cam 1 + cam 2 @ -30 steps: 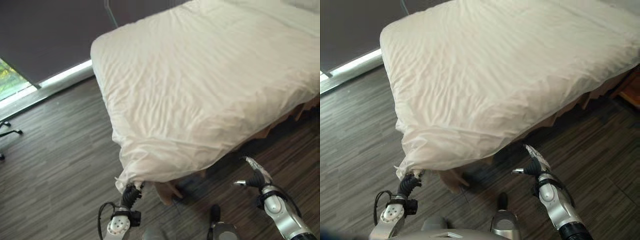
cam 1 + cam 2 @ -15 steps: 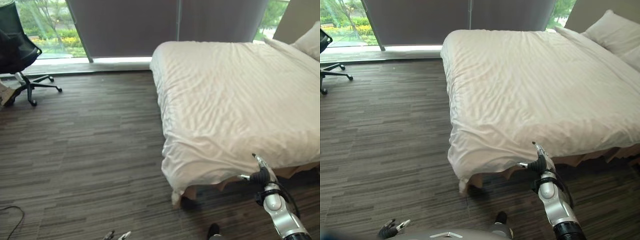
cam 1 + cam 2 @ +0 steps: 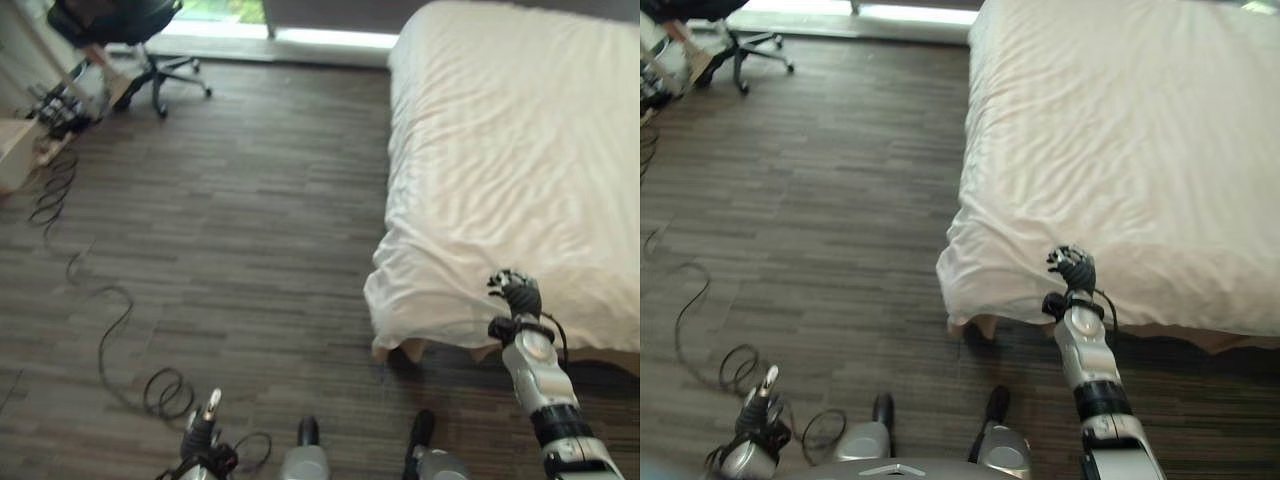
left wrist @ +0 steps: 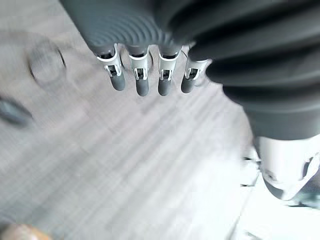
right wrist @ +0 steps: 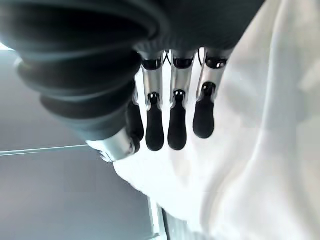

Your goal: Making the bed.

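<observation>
My right hand (image 3: pixel 516 294), fingers partly curled and holding nothing, hovers at the hanging foot edge of the white duvet (image 3: pixel 520 160), lower right of frame; whether it touches the cloth I cannot tell. To finish well, I judge I should smooth the drooping corner (image 3: pixel 400 300) evenly. My left hand (image 3: pixel 203 432), fingers relaxed and empty, hangs low over the wood floor (image 3: pixel 230 210), bottom left. An office chair (image 3: pixel 135 30) stands upper left.

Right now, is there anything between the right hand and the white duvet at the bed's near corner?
Nothing visible. The right hand is raised, fingers relaxed, right by the white duvet above the hanging edge. The left hand hangs low over the floor.
</observation>
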Robot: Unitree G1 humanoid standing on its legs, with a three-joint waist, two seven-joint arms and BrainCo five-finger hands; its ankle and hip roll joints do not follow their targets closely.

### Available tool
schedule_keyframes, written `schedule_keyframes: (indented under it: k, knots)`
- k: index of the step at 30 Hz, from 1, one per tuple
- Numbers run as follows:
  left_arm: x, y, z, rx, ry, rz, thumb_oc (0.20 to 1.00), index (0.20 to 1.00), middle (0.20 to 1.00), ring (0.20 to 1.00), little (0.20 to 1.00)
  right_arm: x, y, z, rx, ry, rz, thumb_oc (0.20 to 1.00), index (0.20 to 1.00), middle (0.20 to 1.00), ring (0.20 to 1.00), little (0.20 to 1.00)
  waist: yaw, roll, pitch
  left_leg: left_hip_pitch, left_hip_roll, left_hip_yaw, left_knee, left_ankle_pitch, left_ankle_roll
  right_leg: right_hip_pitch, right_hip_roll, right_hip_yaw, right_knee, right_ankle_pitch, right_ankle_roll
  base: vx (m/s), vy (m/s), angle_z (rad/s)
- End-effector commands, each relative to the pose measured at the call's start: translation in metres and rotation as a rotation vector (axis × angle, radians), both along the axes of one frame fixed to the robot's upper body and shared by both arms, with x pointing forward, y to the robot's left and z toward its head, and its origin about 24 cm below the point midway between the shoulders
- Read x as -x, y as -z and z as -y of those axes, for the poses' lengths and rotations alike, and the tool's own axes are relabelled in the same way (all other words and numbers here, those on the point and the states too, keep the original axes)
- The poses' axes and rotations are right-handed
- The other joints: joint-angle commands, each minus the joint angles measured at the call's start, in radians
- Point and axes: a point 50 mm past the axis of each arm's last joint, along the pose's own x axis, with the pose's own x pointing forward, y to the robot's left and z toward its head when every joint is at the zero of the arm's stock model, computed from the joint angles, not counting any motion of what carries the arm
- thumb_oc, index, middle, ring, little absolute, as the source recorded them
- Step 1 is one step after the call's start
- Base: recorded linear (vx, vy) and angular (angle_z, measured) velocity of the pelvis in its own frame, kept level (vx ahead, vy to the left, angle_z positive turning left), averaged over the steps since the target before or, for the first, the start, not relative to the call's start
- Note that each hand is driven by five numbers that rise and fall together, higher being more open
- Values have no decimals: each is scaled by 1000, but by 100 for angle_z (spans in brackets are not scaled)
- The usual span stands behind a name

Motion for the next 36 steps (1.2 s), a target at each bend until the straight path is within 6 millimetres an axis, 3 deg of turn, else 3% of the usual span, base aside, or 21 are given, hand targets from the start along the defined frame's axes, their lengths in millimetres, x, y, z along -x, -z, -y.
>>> schedule_keyframes:
  k: [1, 3, 4, 5, 8, 12, 14, 16, 23, 25, 26, 28, 29, 30, 31, 32, 34, 36]
  knots:
    - [-14, -17, -12, 59, -47, 174, 1000, 1000, 1000, 1000, 1000, -12, -43, 17, -213, 71, 272, 200, 200, 200, 200, 200, 7, 3, 17, -24, -44, 39, -8, -62, -17, -48, -91, -42, 73, -107, 57, -42, -223, 36]
    - [-17, -14, 3, 166, -49, 228, 1000, 1000, 1000, 1000, 1000, -21, -68, 24, -289, 72, 394, 200, 200, 200, 200, 200, 28, 32, 46, -75, -30, 32, -11, -40, -40, -80, -89, -64, 65, -106, 55, -15, -189, 42]
    - [-18, -14, 3, 167, -48, 230, 1000, 1000, 1000, 1000, 1000, -21, -68, 25, -288, 72, 396, 200, 200, 200, 200, 200, 28, 34, 44, -78, -29, 30, -11, -39, -41, -83, -88, -65, 66, -106, 54, -14, -130, 30]
    - [-20, -14, 14, 217, -10, 257, 1000, 1000, 1000, 1000, 1000, -27, -94, 35, -290, 84, 480, 200, 200, 200, 200, 200, 43, 53, 61, -112, -21, 28, -12, -27, -54, -102, -86, -77, 62, -107, 53, 78, -129, 20]
    - [-29, -16, 36, 281, 84, 302, 1000, 1000, 1000, 1000, 1000, -31, -140, 57, -281, 134, 637, 200, 200, 200, 200, 200, 68, 89, 77, -178, -4, 17, -12, -23, -86, -137, -75, -88, 43, -128, 63, 47, -148, 8]
    - [-35, -17, 50, 311, 160, 317, 1000, 1000, 1000, 1000, 1000, -32, -158, 64, -306, 167, 707, 200, 200, 200, 200, 200, 81, 122, 96, -241, 1, 8, -12, -6, -98, -188, -71, -99, 48, -129, 63, -5, -53, 12]
    - [-36, -15, 55, 330, 164, 312, 1000, 1000, 1000, 1000, 1000, -37, -151, 60, -351, 175, 683, 200, 200, 200, 200, 200, 87, 135, 103, -263, 3, 5, -12, 1, -102, -210, -69, -101, 50, -129, 62, -8, -14, 3]
    - [-35, -12, 60, 349, 162, 304, 1000, 1000, 1000, 1000, 1000, -44, -133, 42, -406, 145, 624, 200, 200, 200, 200, 200, 90, 139, 107, -278, 4, 5, -12, 2, -103, -226, -67, -102, 53, -128, 62, 0, 0, 0]
    - [-36, -5, 76, 435, 174, 278, 1000, 1000, 1000, 1000, 1000, -50, -47, -57, -580, -71, 310, 200, 200, 200, 200, 200, 97, 151, 143, -296, -3, -6, -12, 8, -96, -249, -67, -102, 62, -118, 58, -10, 9, -2]
    - [-38, -5, 79, 446, 186, 279, 1000, 1000, 1000, 1000, 1000, -46, -30, -82, -600, -148, 238, 200, 200, 200, 200, 200, 96, 152, 153, -301, -6, -11, -12, 8, -95, -249, -72, -110, 63, -114, 59, 0, 0, 0]
    - [-37, -5, 78, 446, 185, 279, 1000, 1000, 1000, 1000, 1000, -45, -29, -83, -600, -149, 237, 200, 200, 200, 200, 200, 94, 152, 153, -301, -7, -12, -12, 8, -95, -249, -73, -111, 63, -114, 59, -31, 31, 2]
    - [-41, -4, 85, 467, 227, 276, 1000, 1000, 1000, 1000, 1000, -42, -9, -114, -630, -252, 127, 200, 200, 200, 200, 200, 106, 157, 169, -314, -17, -27, -12, 8, -92, -250, -82, -121, 64, -110, 59, -41, 40, 5]
    - [-42, -4, 85, 467, 226, 277, 1000, 1000, 1000, 1000, 1000, -42, -9, -114, -631, -253, 128, 200, 200, 200, 200, 200, 105, 156, 170, -314, -17, -28, -12, 8, -92, -251, -82, -122, 64, -110, 59, -21, 59, 7]
    - [-81, -14, 89, 443, 231, 291, 1000, 1000, 1000, 1000, 1000, -33, 4, -146, -638, -350, 48, 200, 200, 200, 200, 200, 91, 148, 167, -313, -15, -26, -12, 9, -94, -254, -81, -117, 65, -107, 60, -1, 43, 10]
    - [-86, -16, 87, 441, 228, 299, 1000, 1000, 1000, 1000, 1000, -34, 1, -147, -636, -357, 54, 200, 200, 200, 200, 200, 88, 146, 176, -313, -16, -25, -12, 9, -94, -255, -81, -116, 66, -108, 60, -10, 85, 33]
    - [-129, -43, 95, 440, 244, 414, 1000, 1000, 1000, 1000, 1000, -20, 18, -181, -601, -487, -42, 200, 200, 200, 200, 200, 76, 124, 178, -314, -18, -24, -12, 6, -98, -257, -81, -110, 63, -103, 62, -9, 46, 37]
    - [-144, -54, 104, 446, 260, 440, 1000, 1000, 1000, 1000, 1000, -22, 22, -188, -513, -523, -93, 200, 200, 200, 200, 200, 79, 118, 174, -317, -22, -31, -12, 4, -98, -253, -83, -113, 59, -101, 63, -9, 14, 27]
    - [-143, -56, 106, 439, 278, 452, 1000, 1000, 1000, 1000, 1000, -28, 20, -185, -467, -510, -114, 200, 200, 200, 200, 200, 85, 119, 169, -319, -25, -36, -12, 4, -97, -244, -84, -122, 55, -101, 64, -15, -6, 25]
